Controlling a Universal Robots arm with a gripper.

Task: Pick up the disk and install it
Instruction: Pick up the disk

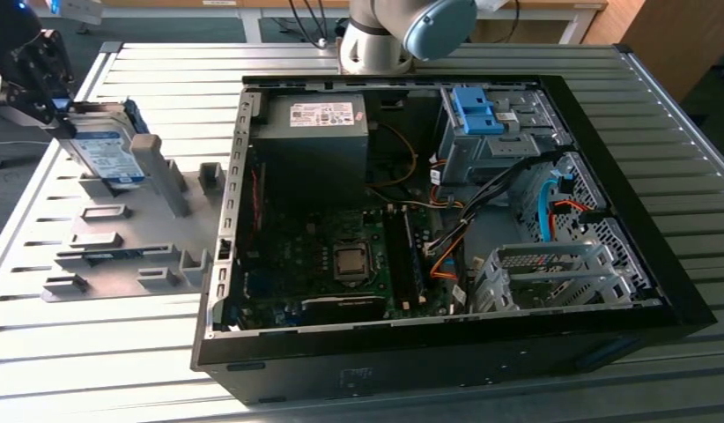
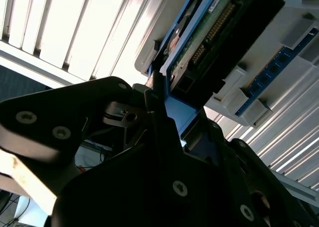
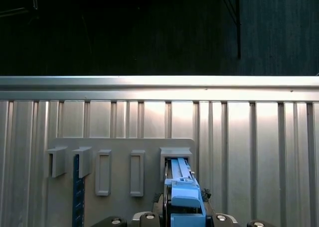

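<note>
The disk (image 1: 104, 150) is a silver drive with a white-and-blue label and a blue carrier frame. It stands tilted on edge over the grey holder plate (image 1: 115, 256) at the exterior view's left. My black gripper (image 1: 63, 116) grips its upper end, fingers closed against the blue frame. In the first wrist view the disk (image 3: 183, 194) runs from my gripper (image 3: 182, 220) down to a slot (image 3: 175, 155) in the plate. The second wrist view shows one finger (image 2: 157, 100) pressed on the carrier edge and the disk's green circuit board (image 2: 214, 20).
An open black computer case (image 1: 644, 264) lies on the slatted metal table (image 1: 104, 370), to the exterior view's right of the plate. Inside it are a grey drive bay with a blue bracket (image 1: 477, 110), a light metal cage (image 1: 550, 273), cables and the mainboard. The arm's base (image 1: 380, 40) stands behind the case.
</note>
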